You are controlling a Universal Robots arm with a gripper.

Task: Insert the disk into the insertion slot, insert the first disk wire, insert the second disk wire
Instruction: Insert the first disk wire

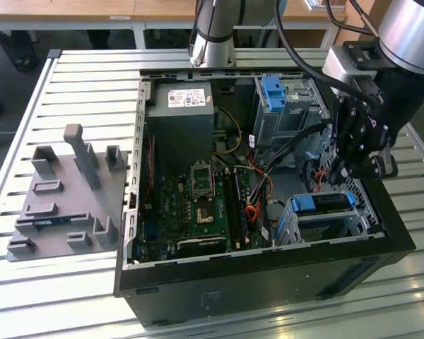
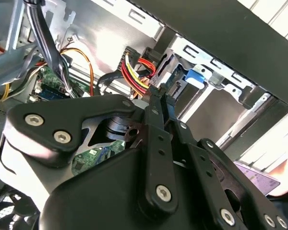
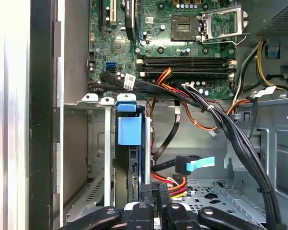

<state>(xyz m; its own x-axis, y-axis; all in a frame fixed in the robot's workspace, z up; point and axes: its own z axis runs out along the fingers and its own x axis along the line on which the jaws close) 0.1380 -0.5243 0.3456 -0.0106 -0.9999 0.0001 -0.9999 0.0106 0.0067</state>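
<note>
- One flat silver-grey hard disk in a bright blue plastic carrier [image 1: 325, 203], lodged in the low grey perforated sheet-metal insertion slot [image 1: 339, 227], at four o'clock inside the case in the exterior view. Looks fully home, so first step judged done.
- Blue pull-tab end turned away from the arm, opposite end toward the loose wiring, presumably the plug side.
- Black two-finger gripper [image 2: 158, 95] at twelve o'clock of the disk, just above its far end. Fingers pressed close with hardly a gap, narrow enough to work between cage wall and cables.
- Red-and-yellow wire bundle [image 2: 137, 72] running right up to the fingertips. Pinching a plug or not: impossible to tell.
- Black flat cable with a light blue plug [image 3: 194, 164] lying on the cage floor near the disk, apart from it, seemingly unplugged.
- Black open tower case [image 1: 268, 265] laid on its side, open face up, likely for reach from above.
- Grey moulded parts tray [image 1: 63, 191] at nine o'clock of the case, well apart, out of the arm's way.
</note>
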